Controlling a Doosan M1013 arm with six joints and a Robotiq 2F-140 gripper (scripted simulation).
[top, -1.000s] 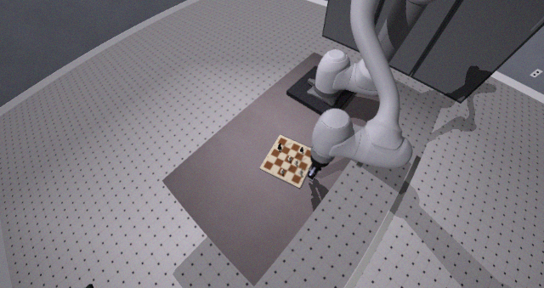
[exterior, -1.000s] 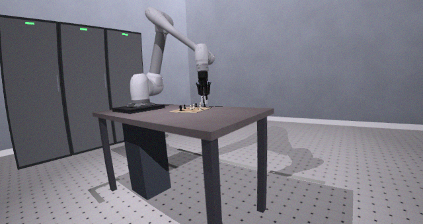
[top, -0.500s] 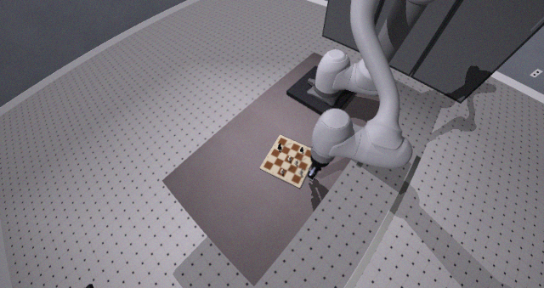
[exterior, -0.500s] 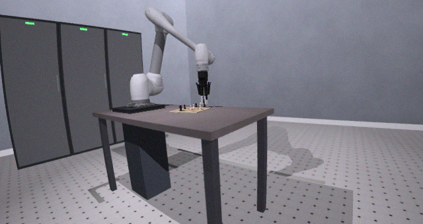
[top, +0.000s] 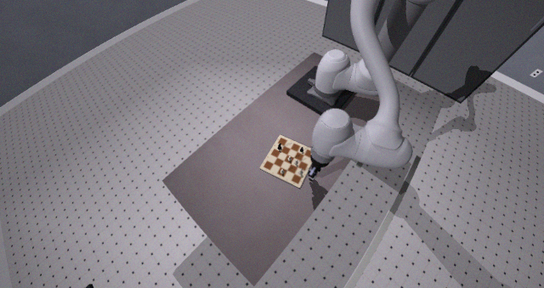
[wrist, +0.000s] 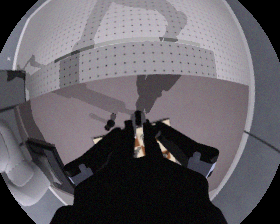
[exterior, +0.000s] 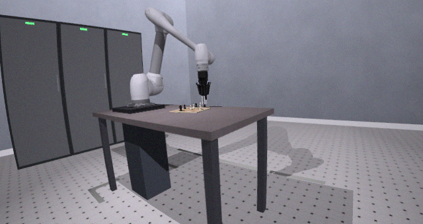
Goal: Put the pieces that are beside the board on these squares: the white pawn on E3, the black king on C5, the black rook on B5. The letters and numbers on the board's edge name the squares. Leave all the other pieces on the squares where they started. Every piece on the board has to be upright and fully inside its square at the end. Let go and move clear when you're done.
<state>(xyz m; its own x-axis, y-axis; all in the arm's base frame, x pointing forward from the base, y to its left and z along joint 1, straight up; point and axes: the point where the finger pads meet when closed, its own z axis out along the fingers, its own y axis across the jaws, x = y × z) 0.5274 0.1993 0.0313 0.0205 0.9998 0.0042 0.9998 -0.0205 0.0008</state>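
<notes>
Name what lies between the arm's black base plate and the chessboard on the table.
Only bare table top separates the base plate from the chessboard, shown in the top view.

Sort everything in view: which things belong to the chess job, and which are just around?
Belongs to the job:
- chessboard
- pieces standing on it, e.g. a black one
- pincer, shut on a small piece at the board's edge; which piece is too small to tell

Just around:
- table
- arm's base plate
- grey cabinets
</notes>
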